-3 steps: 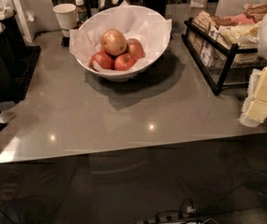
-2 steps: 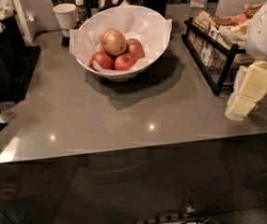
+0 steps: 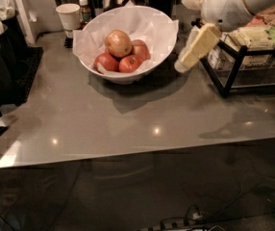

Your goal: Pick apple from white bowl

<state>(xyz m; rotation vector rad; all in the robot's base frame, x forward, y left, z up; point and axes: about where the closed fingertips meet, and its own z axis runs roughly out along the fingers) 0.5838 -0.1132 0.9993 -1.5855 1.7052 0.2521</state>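
While my pincer (image 3: 188, 57) hangs above the tabletop (image 3: 128, 124) just right of the white bowl (image 3: 123, 77), the apple (image 3: 118, 43) lies off to its left, resting on the smaller red apples (image 3: 129, 63) inside that paper-lined bowl. The pincer is open. A black wire rack (image 3: 233, 57) stands to its right.

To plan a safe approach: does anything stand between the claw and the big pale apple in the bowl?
Only the rim of the white bowl. The claw hangs outside it, on the view's right. The apple lies on top of the smaller red apples, uncovered, so from above nothing visible blocks it.
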